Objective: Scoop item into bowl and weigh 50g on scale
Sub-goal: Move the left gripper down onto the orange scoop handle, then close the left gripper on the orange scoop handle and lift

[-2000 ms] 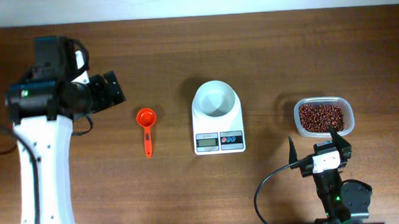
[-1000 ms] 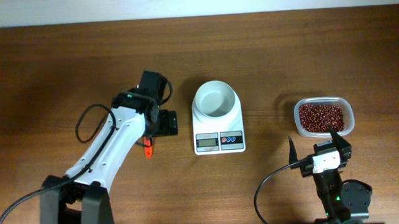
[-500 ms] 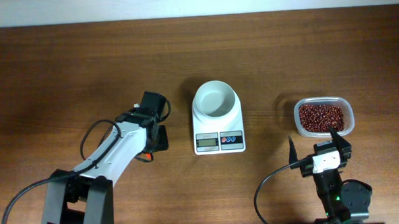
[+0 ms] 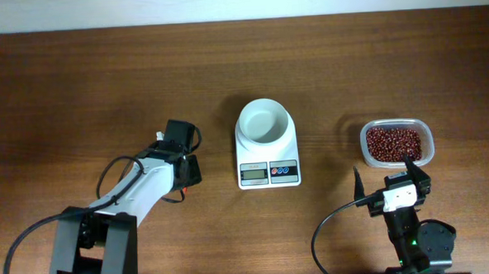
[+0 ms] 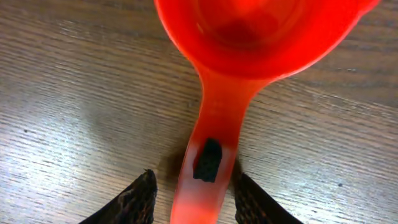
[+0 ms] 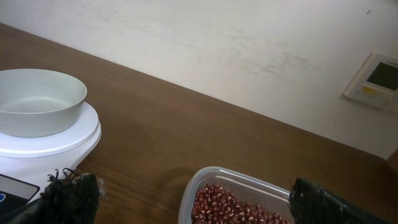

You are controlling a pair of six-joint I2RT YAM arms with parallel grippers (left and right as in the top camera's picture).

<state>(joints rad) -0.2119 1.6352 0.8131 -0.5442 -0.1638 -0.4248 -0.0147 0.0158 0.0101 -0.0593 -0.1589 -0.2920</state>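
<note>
In the overhead view your left gripper (image 5: 198, 198) is low over the wooden table (image 4: 77, 78), a little left of the centre of the frame. The left wrist view shows what is under it: an orange-red measuring scoop (image 5: 249, 37) lies flat on the wood, cup at the top of the frame and handle running down between the two dark fingers (image 5: 140, 199). The fingers are half drawn together, one on each side of the handle. On the left side a strip of table shows between finger and handle, so there is no pinch. On the right side the finger is just beside the handle; you cannot tell whether it touches.

The white bowl (image 4: 264, 122) sits on the scale (image 4: 269, 174) in the centre of the overhead frame. The display and the two buttons of the scale face the lower edge.

The red-brown beans (image 4: 396, 143) lie in a clear plastic container (image 4: 426, 131) at the right side, well apart from the scale. None show in the scoop cup, as far as it is in view.

Your right gripper (image 6: 196, 202) is just below this container in the overhead view. Its fingers are spread wide and pinch nothing; in the right wrist view they stand at the two lower corners, with the container between them.
</note>
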